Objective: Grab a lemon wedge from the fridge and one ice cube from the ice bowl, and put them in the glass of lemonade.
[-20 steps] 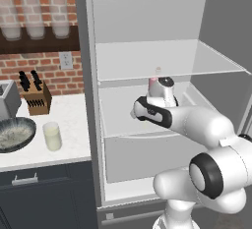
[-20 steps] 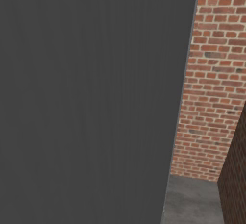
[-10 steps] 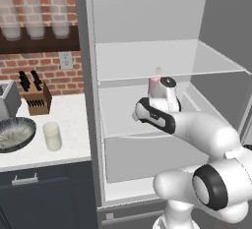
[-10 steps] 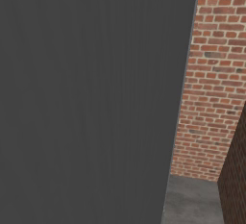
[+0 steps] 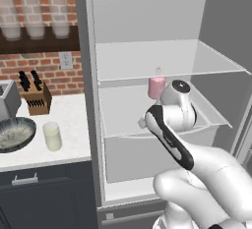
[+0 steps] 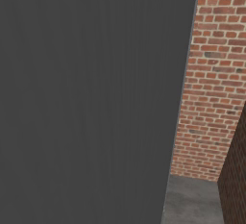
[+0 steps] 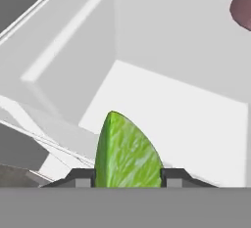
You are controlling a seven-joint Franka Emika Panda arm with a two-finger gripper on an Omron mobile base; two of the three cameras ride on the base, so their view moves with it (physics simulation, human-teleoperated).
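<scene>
Lemon wedge (image 7: 127,151), a mottled green crescent, sits pinched between the dark jaws above the fridge's (image 7: 186,124) smooth white shelf.

Lemon wedge (image 7: 127,153) between end effector (image 7: 128,177) fingertips, inside the fridge (image 5: 147,61).

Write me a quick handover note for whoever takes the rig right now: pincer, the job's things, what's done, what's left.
Pincer: inside the open fridge at the middle shelf, fingers on either side of the lemon wedge; whether the grip is firm I cannot tell.
Pink bottle stands on that shelf behind the hand.
Glass of lemonade and ice bowl sit on the counter left of the fridge.
Done: fridge open, wedge reached.
Left: secure wedge, drop it in the glass, then add one ice cube.
</scene>
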